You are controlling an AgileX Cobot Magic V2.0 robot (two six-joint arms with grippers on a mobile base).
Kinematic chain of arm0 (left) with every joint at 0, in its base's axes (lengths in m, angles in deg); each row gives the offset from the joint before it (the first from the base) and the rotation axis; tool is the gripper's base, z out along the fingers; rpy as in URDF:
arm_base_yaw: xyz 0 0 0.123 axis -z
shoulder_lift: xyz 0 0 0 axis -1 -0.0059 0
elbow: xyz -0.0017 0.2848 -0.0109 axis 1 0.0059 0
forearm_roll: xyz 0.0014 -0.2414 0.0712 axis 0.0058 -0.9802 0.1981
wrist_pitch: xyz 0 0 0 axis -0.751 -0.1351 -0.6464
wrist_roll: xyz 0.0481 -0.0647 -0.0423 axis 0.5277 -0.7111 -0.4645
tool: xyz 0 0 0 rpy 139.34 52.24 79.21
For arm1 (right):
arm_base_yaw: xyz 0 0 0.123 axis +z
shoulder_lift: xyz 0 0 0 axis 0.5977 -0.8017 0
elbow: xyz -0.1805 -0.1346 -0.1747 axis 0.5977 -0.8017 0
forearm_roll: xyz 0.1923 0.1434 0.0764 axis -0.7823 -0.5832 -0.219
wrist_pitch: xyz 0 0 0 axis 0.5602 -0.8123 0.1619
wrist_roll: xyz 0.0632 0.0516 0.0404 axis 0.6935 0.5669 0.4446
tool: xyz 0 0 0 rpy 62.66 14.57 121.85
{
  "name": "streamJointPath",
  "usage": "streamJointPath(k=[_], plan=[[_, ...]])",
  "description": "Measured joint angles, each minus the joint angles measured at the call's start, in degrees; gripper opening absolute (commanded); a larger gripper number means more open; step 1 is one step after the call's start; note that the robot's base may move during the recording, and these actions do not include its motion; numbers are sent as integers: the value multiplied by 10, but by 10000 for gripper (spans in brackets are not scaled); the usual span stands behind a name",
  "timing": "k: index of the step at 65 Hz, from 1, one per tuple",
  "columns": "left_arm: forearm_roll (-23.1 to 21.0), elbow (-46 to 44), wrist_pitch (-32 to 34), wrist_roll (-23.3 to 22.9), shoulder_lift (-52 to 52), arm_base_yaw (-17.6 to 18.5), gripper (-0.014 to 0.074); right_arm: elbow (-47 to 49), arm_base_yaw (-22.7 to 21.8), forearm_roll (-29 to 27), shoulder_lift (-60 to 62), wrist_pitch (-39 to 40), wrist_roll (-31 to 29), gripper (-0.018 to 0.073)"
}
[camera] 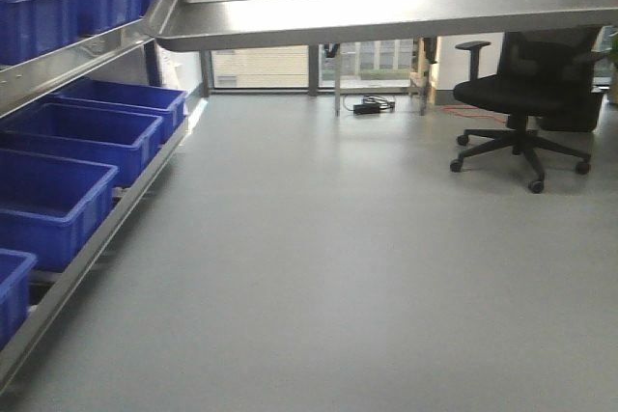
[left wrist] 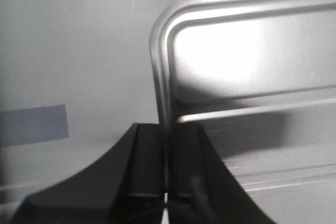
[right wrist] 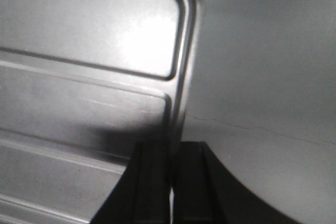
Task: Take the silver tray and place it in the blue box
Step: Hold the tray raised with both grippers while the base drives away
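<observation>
Between the 2 fingers of the left gripper (left wrist: 167, 156) sits an edge of the tray (left wrist: 247, 66), pinched tight. The right gripper (right wrist: 170, 166) pinches the far edge the same way. The tray hangs flat in the air above a grey floor (camera: 338, 267). I think both arms should move together and keep it level, so it cannot slip. Blue boxes (camera: 58, 190) sit on a rack (camera: 87, 256) on the left gripper's side. A chair (camera: 521, 103) stands far from the fingers.

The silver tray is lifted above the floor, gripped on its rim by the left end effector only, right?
Not only the left. The silver tray is lifted above the floor, its rim gripped by the left end effector and the right end effector; the right wrist view shows it.
</observation>
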Motion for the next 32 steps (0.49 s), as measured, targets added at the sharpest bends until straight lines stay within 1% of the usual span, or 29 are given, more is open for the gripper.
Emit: streamJointPath(k=[32], plan=[[-1, 0, 0, 0, 0, 0, -98, 0, 0, 0, 0, 0, 0, 57]])
